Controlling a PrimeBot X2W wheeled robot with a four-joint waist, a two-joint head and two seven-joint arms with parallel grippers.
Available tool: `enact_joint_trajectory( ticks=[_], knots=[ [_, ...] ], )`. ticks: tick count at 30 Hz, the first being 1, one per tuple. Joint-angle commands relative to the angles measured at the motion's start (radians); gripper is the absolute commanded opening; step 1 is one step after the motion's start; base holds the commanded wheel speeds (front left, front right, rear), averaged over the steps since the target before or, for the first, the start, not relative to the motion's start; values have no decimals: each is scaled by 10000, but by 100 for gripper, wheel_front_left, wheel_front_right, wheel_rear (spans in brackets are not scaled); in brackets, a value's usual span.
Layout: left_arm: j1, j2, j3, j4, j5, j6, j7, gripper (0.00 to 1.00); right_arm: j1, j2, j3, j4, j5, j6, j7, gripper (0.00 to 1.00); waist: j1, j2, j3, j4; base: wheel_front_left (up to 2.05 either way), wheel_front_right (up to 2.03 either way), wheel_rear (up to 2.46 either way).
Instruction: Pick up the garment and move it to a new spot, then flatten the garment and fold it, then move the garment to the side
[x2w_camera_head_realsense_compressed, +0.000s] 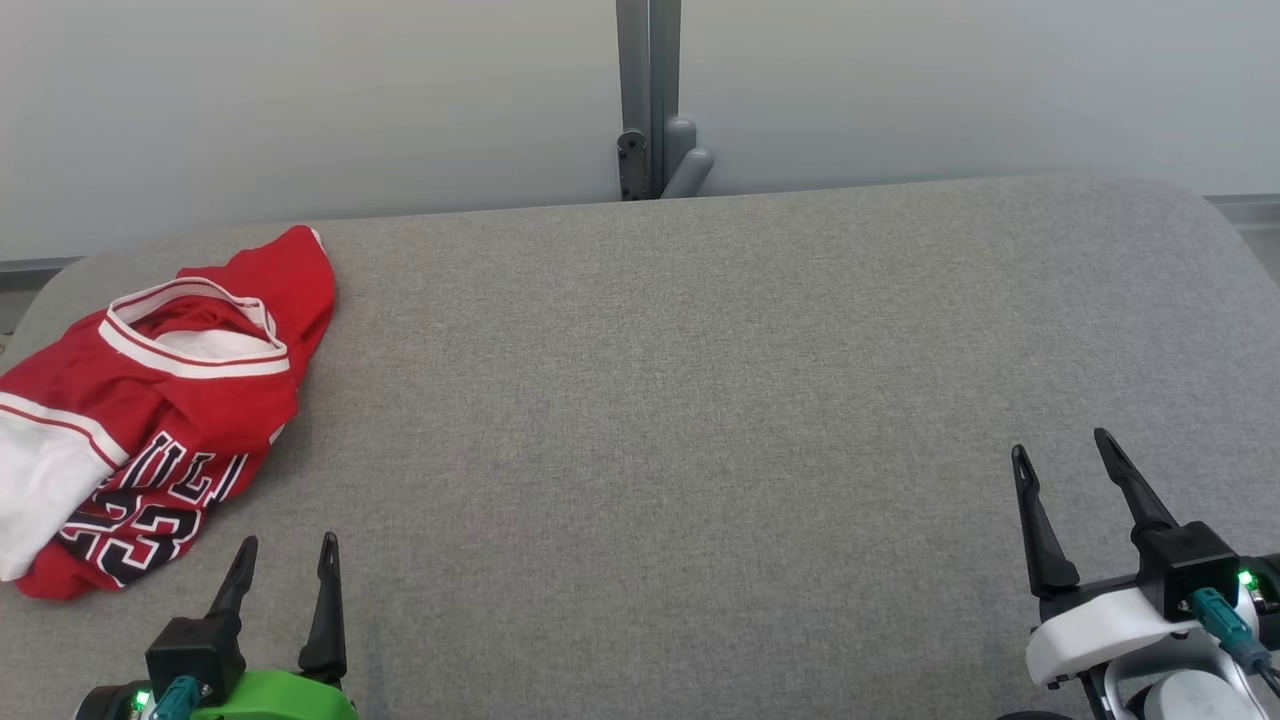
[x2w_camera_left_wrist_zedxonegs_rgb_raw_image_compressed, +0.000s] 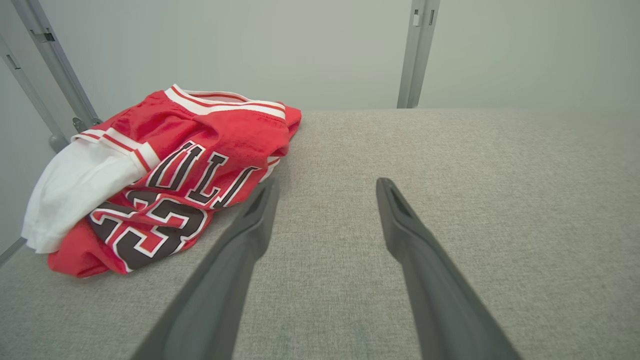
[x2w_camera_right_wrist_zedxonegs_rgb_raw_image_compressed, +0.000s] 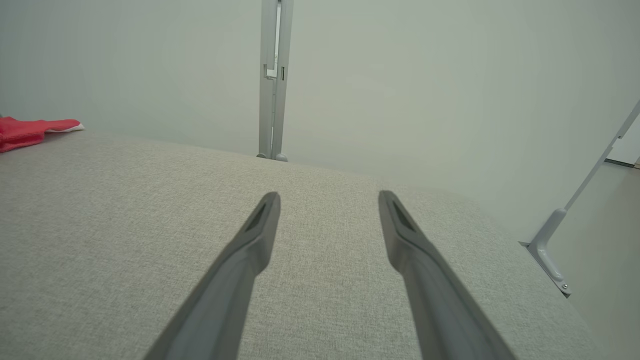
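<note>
Red cloth is lying in one bunched heap: this is the one jersey (x2w_camera_head_realsense_compressed: 150, 400), red with white bands and black letters and numbers. It is resting on the grey cloth table (x2w_camera_head_realsense_compressed: 700, 400), not flat and not folded.

You are working with two claws. Your left claw (x2w_camera_head_realsense_compressed: 288, 540) is standing wide open and is holding nothing. The jersey is sitting just ahead of it and off to its left. In the left wrist view the tip of its left finger (x2w_camera_left_wrist_zedxonegs_rgb_raw_image_compressed: 260, 210) is showing right beside the jersey's edge, and you cannot tell if they are touching.

Your right claw (x2w_camera_head_realsense_compressed: 1060, 442) is standing wide open too and is holding nothing. Bare grey cloth is lying under it and ahead of it. The jersey is lying well apart from this claw, far off to its left.

One grey post (x2w_camera_head_realsense_compressed: 648, 100) is standing up behind the table's far edge, ahead of both claws and between them. One pale bracket (x2w_camera_right_wrist_zedxonegs_rgb_raw_image_compressed: 550, 250) is slanting down past the table's edge, to the right of your right claw.
</note>
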Motion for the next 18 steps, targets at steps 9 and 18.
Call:
enact_joint_trajectory(
  ticks=[9, 18],
  knots=[
    [-100, -97, 191, 132, 199, -69, -118, 100, 17, 209, -353, 83, 68, 1, -112, 100, 0, -1, -44, -50, 0, 0, 0],
    [-146, -170, 355, 230, 17, -76, -114, 100, -7, 238, -421, 147, 182, 1, -112, 100, 0, -1, -73, -95, 0, 0, 0]
  ],
)
